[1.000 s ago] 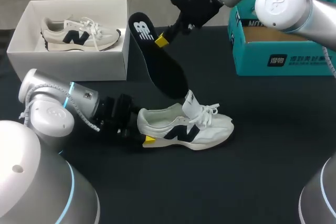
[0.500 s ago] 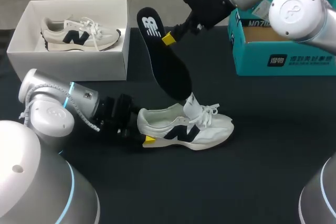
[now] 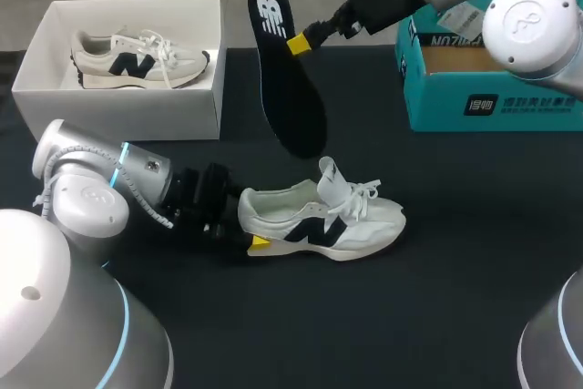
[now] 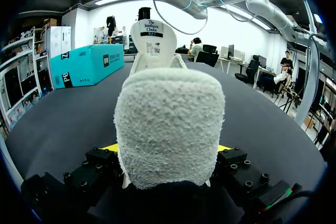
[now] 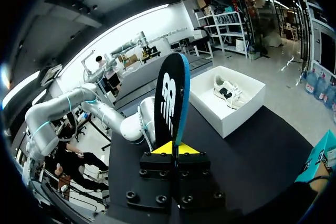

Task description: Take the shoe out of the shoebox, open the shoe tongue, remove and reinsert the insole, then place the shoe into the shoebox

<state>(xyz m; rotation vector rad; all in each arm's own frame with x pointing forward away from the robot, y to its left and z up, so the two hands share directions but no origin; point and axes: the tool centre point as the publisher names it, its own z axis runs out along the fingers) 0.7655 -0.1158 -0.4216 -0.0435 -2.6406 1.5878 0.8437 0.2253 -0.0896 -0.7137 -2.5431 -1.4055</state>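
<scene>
Two arms reach over one black table (image 3: 474,252): the left arm (image 3: 91,193) low at the near left, the right arm (image 3: 510,6) high at the far right. Two boxes stand along the far side, one teal cardboard box (image 3: 492,102) on the right and one white open shoebox (image 3: 127,116) on the left. Two white sneakers with a dark side letter are in view. One boxed sneaker (image 3: 137,59) sits inside the white shoebox. The other, the table sneaker (image 3: 319,220), stands upright near the middle of the table, toe to the right and tongue raised. The left jaws are clamped on its fuzzy heel, one yellow tip on each side. One black foam insole (image 3: 287,88) hangs in the air behind and above the table sneaker, clear of it, heel end uppermost and toe end near the raised tongue. The right jaws are pinched together on the insole's edge near its heel end, a yellow tip on each face.
</scene>
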